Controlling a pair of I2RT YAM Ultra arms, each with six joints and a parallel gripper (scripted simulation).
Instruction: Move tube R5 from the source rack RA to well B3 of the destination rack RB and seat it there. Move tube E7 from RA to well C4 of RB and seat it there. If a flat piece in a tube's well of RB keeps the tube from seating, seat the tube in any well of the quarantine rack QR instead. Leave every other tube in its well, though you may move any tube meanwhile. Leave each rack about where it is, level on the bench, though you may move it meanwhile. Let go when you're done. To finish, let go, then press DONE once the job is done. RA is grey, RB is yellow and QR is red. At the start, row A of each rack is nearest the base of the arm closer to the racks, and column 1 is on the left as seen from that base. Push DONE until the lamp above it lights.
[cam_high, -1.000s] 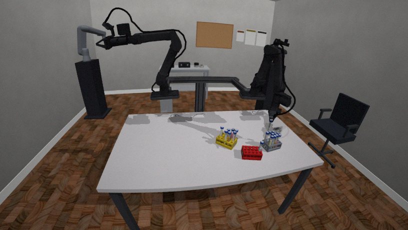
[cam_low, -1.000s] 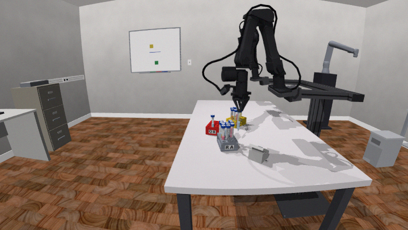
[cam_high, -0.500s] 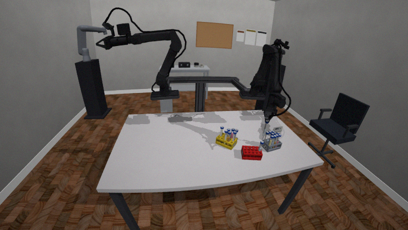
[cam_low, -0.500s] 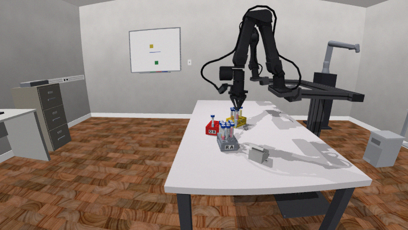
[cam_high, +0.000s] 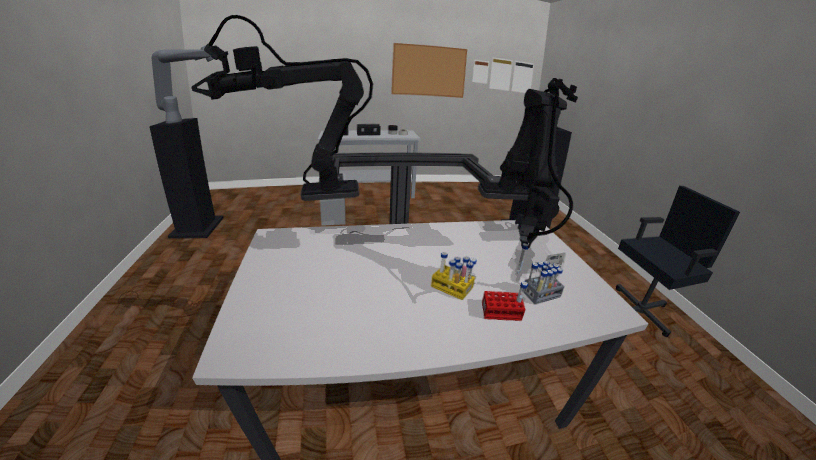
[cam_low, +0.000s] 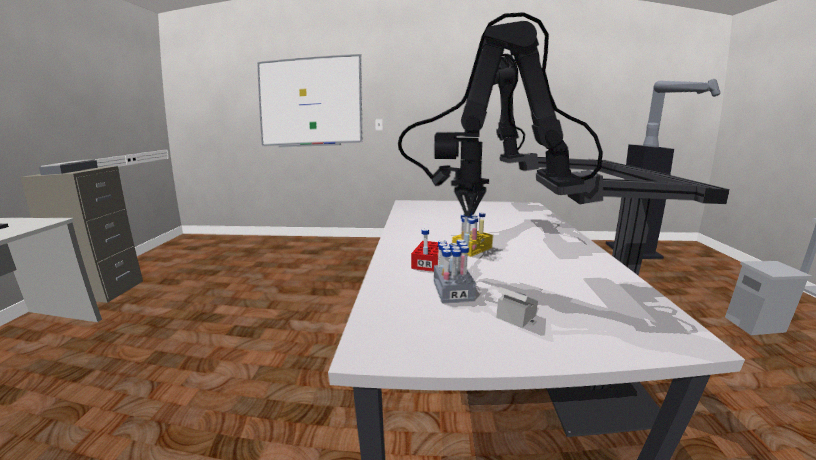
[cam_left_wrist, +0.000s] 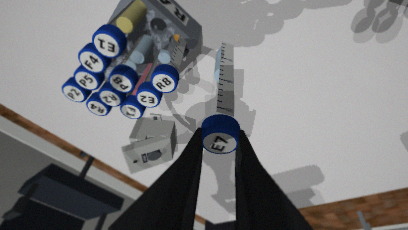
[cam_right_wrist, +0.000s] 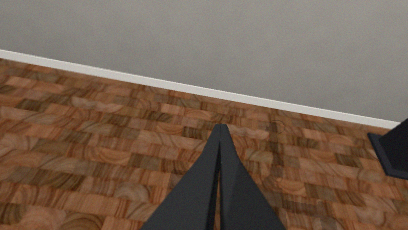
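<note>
My left gripper (cam_high: 525, 245) (cam_low: 469, 214) (cam_left_wrist: 220, 135) is shut on tube E7 (cam_left_wrist: 220, 142) by its blue cap. The tube hangs roughly upright above the bench, beside the grey rack RA (cam_high: 542, 298) (cam_low: 444, 293) (cam_left_wrist: 194, 31). RA holds several tubes; no R5 cap shows among those legible in the left wrist view. The yellow rack RB (cam_high: 437, 282) (cam_low: 486, 242) holds several tubes; its labels are unreadable. The red rack QR (cam_high: 502, 313) (cam_low: 416, 261) holds one tube (cam_high: 522, 290) (cam_low: 425, 240), label unreadable. My right gripper (cam_high: 194, 87) (cam_right_wrist: 220, 130) is shut and empty, far from the racks.
A grey box (cam_high: 556, 259) (cam_low: 516, 308) (cam_left_wrist: 152, 142) stands on the bench (cam_high: 320, 320) (cam_low: 394, 337) beside RA. QR stands close to RA, with RB farther along. The right arm is raised at the other side.
</note>
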